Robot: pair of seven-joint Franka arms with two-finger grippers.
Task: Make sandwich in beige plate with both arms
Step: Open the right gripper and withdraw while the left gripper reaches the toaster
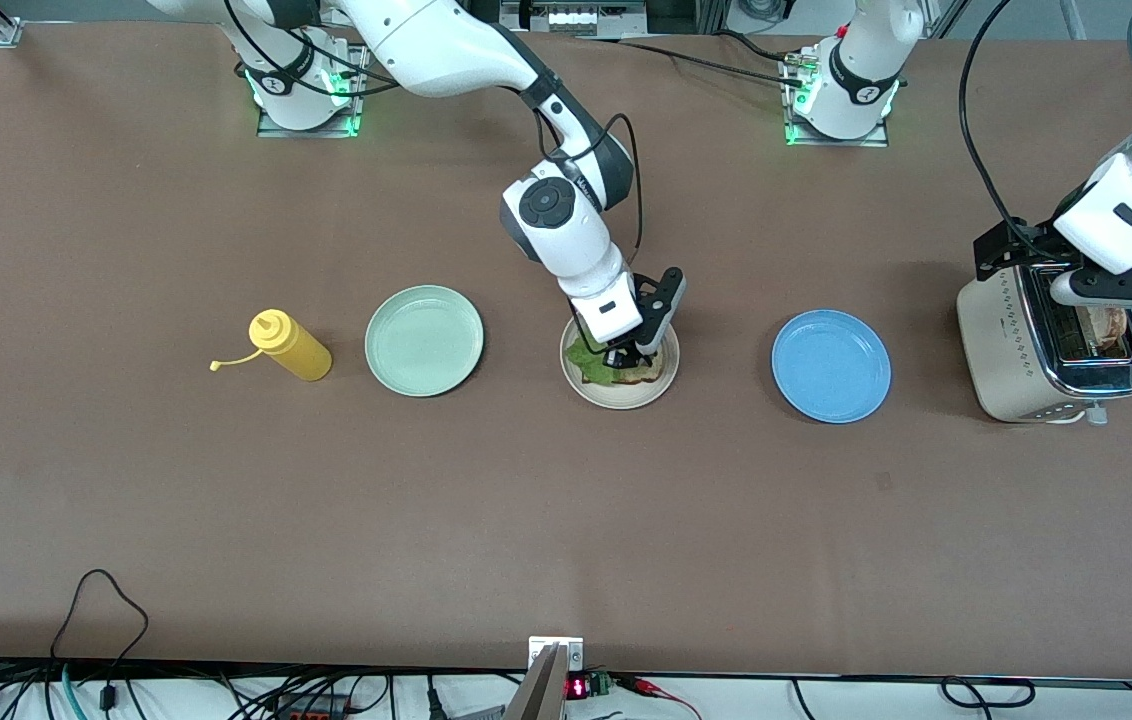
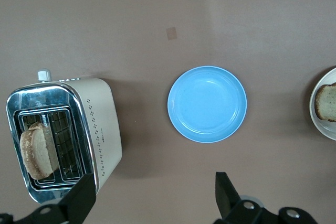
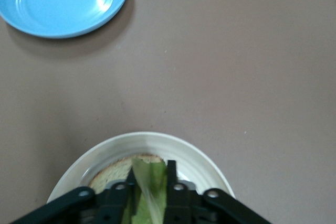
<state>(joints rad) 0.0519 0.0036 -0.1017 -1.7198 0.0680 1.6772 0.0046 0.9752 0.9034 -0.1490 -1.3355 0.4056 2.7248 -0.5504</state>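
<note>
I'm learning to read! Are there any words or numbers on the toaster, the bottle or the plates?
None can be read.
Toaster: a small dark mark on its side, too small to read.
Yellow bottle: no label shows.
Beige plate, blue plate, mint-green plate: plain.
Red display at the table's edge: blurred.
</note>
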